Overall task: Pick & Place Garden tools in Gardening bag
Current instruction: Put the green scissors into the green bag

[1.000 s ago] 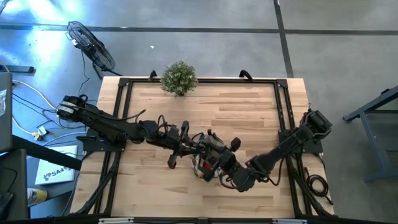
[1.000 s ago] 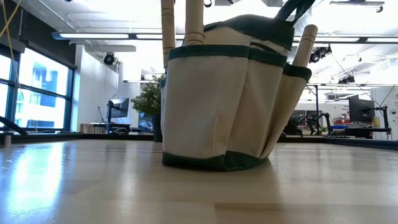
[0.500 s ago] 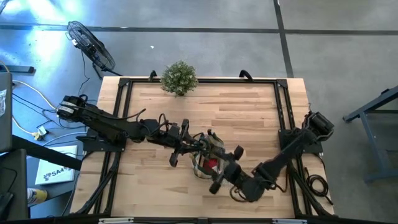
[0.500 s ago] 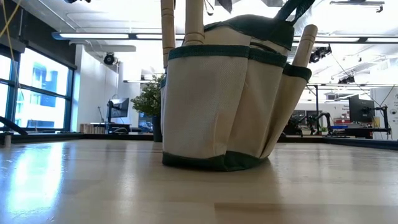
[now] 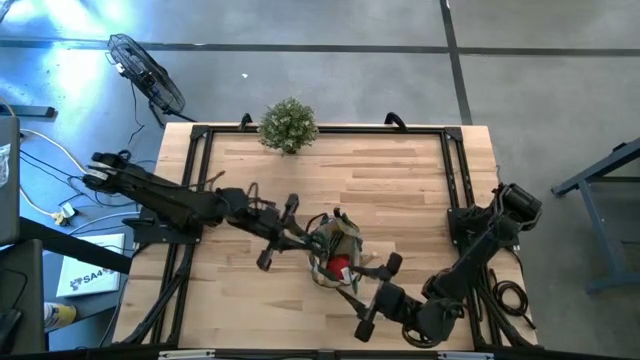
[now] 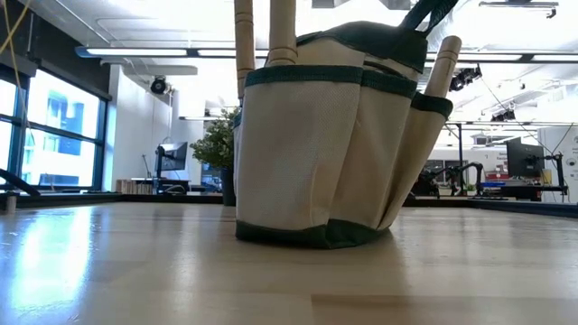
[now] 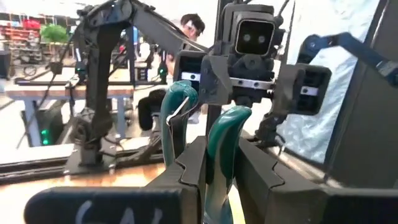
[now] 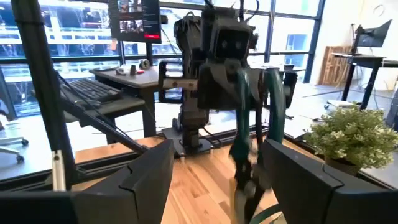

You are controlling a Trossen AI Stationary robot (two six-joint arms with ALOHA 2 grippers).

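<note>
The gardening bag (image 5: 335, 250) stands upright near the table's middle, tan with olive trim (image 6: 316, 144). Wooden tool handles (image 6: 282, 32) stick up out of its pockets, and a red piece (image 5: 340, 266) shows inside its mouth. My left gripper (image 5: 305, 240) is at the bag's left side, shut on the green-handled pruners (image 8: 258, 112). My right gripper (image 5: 372, 292) stands open with nothing between its fingers, on the near-right side of the bag and facing it. My left gripper pinches the pruners' green handles (image 7: 217, 155) between its two fingers, which come about level from the table's left and lie across them. The pruners stand upright, clear of the table. Their handle ends (image 7: 177, 93) point up and their dark blade end (image 8: 245, 177) hangs above the bag's mouth.
A bushy potted plant (image 5: 288, 125) stands at the table's far edge. Black frame rails (image 5: 455, 190) run along the table's sides. Bare wood lies on the far right and near left. A person (image 7: 193, 28) shows in the room beyond.
My right gripper has opened and drawn back from over the bag's mouth toward the table's near edge. The red piece now shows inside the bag. The bag has stayed where it was.
</note>
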